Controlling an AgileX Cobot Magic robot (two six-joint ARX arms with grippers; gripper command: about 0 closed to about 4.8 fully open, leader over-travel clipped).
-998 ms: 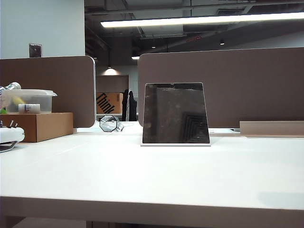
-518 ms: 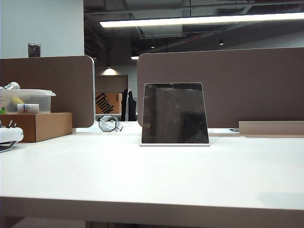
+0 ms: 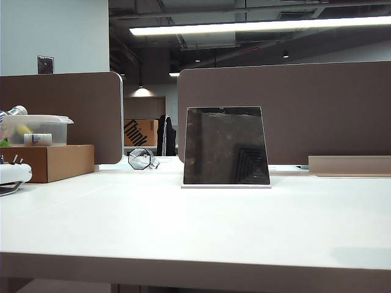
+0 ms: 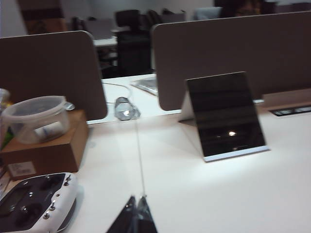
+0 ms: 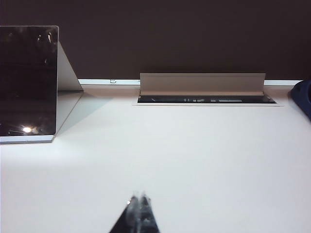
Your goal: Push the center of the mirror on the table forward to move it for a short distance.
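Mirror (image 3: 226, 146) upright on its thin white base near the far edge of the table (image 3: 183, 226) in the exterior view, in the same spot as one second ago and half a second ago. Only a tiny wobble of the whole picture between those moments, nothing on the table shifted. No arm or gripper visible here. Cardboard box (image 3: 55, 162) and small octagonal object (image 3: 140, 159) off to the side, both untouched.

From the left wrist: left gripper (image 4: 136, 216) pinched together, tips meeting, holding nothing, high over bare table. Mirror (image 4: 224, 114) well ahead of the tips and off toward the other arm's side, clearly apart from them. White controller (image 4: 34, 201) just beside the gripper on the outer side.

From the right wrist: right gripper (image 5: 139, 213) likewise closed to a point and empty. Mirror (image 5: 28, 80) ahead and off toward the left arm's side, well apart from the tips; grey cable slot (image 5: 204, 92) further ahead, by the partition.

Meaning for the task: push not yet begun, no contact made. Probably the approach comes first, with one closed gripper brought to the middle of the mirror's face, low enough not to tip it over.
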